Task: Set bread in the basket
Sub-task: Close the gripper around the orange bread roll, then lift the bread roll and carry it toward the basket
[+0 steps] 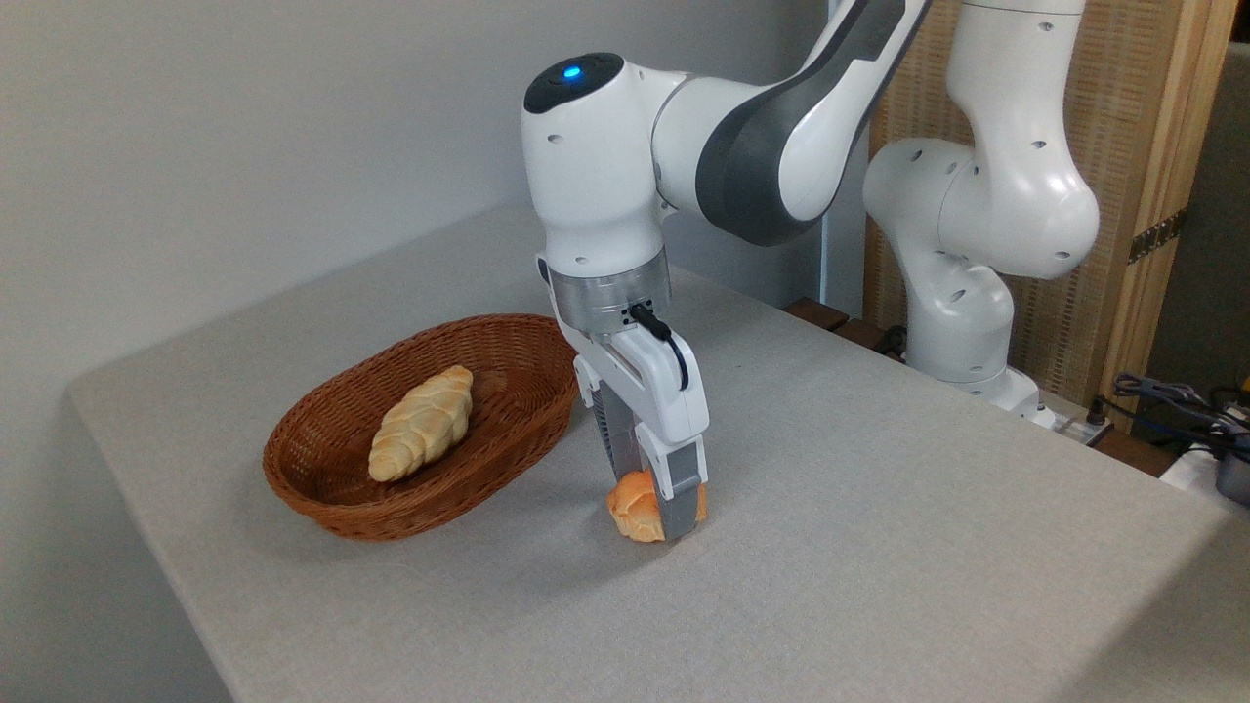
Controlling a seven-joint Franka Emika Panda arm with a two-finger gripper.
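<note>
Down at table level, the gripper [652, 503] is open around the bread [633, 510], the small orange-golden bun sitting between the two grey fingers [684, 483]. The near finger covers the bun's right half; its left half bulges out, glossy and rounded. The bun's underside sits right at the grey tablecloth [879, 547], and whether it is touching the cloth or just clear of it cannot be told from this angle. The gripper leans a little, its fingertips further right than its wrist.

To the left, the wicker basket [322, 508] lies on the cloth, oval, brown, thick-rimmed. The bun is outside it, just beside the basket's right end, with a narrow strip of cloth showing between them. Inside the basket lies a pale braided loaf [423, 423], stretched along the basket's length and resting towards the left and middle of the bowl.

Above, the Panda arm [771, 127] sweeps in from the upper right, a blue light glowing on top of the wrist joint directly over the gripper, and a black cable looping down the hand's side. The arm's white base [962, 322] stands at the table's far right edge. Behind it is a wooden panel [1123, 146], and a tangle of cables [1172, 400] sits at the far right.
</note>
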